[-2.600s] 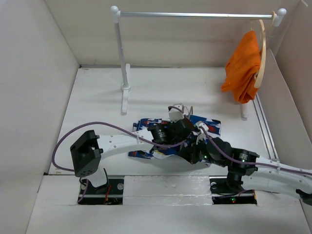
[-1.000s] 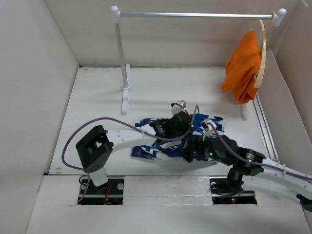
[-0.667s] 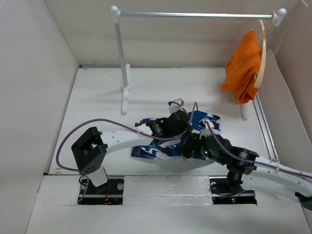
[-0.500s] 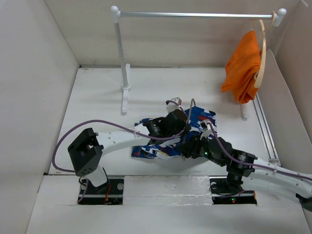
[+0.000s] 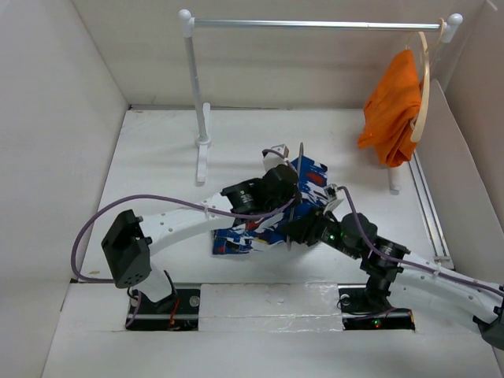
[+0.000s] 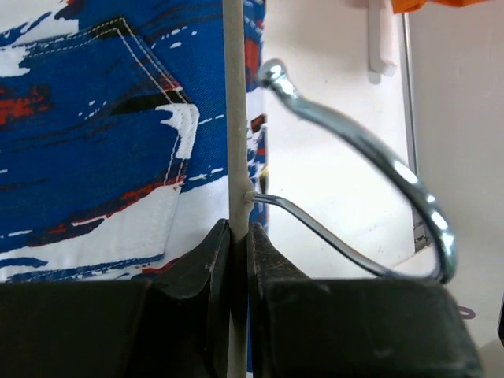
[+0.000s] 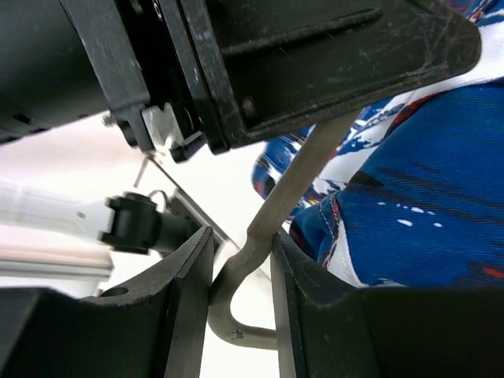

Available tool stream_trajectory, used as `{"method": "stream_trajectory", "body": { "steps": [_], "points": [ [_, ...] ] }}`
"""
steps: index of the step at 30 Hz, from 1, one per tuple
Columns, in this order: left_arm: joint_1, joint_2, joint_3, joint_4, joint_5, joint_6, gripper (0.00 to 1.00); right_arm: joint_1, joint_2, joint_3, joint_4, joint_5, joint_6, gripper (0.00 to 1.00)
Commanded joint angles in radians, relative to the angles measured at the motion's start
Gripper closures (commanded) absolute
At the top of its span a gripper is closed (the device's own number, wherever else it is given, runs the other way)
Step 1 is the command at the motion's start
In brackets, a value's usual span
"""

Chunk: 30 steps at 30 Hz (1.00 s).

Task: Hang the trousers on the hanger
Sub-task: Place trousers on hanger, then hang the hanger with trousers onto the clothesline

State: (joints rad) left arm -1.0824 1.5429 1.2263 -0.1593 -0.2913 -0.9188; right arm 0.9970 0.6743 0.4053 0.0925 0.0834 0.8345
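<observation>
The trousers (image 5: 313, 179), dark blue with red and white streaks, are partly lifted at mid-table, and one end (image 5: 235, 239) trails on the floor. The hanger (image 5: 299, 168), thin grey wire, stands nearly on edge against them. My left gripper (image 5: 290, 186) is shut on the hanger's straight wire (image 6: 235, 118), just below the hook (image 6: 370, 150), with the trousers (image 6: 94, 118) behind it. My right gripper (image 5: 302, 230) holds the bent corner of the hanger (image 7: 307, 169) between both fingers (image 7: 189, 283), and the trousers (image 7: 417, 228) hang beside it.
A clothes rail (image 5: 315, 24) spans the back on white posts (image 5: 191, 79). At its right end an orange garment (image 5: 391, 106) hangs on a pale wooden hanger (image 5: 425, 79). White walls enclose the floor on three sides. The left arm's body (image 7: 276, 63) sits close above my right gripper.
Both arms have carried the hanger and trousers up and toward the back, tilting the hanger upright. The right gripper, fully shut before, now holds the hanger's corner. The left grip is unchanged.
</observation>
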Motion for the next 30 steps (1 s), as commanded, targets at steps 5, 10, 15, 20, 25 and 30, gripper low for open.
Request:
{"method": "stream_trajectory", "body": {
  "steps": [5,10,15,20,25,30],
  "points": [
    [0.019,-0.067,0.26,-0.005,0.073,0.103,1.0,-0.008,0.076,0.245,0.153,-0.129,-0.009,1.0],
    [0.019,-0.063,0.455,-0.042,0.047,0.184,0.85,-0.018,0.125,0.316,0.311,-0.137,0.028,1.0],
    [0.067,-0.044,0.622,-0.059,0.107,0.236,0.66,-0.07,0.2,0.426,0.401,-0.223,0.057,1.0],
    [0.087,-0.063,0.664,-0.017,0.129,0.288,0.59,-0.148,0.278,0.533,0.425,-0.307,0.048,1.0],
    [0.096,-0.075,0.684,-0.036,0.127,0.291,0.57,-0.224,0.281,0.592,0.385,-0.333,0.035,1.0],
    [0.096,-0.096,0.702,-0.039,0.09,0.333,0.54,-0.316,0.283,0.632,0.359,-0.405,0.023,1.0]
  ]
}}
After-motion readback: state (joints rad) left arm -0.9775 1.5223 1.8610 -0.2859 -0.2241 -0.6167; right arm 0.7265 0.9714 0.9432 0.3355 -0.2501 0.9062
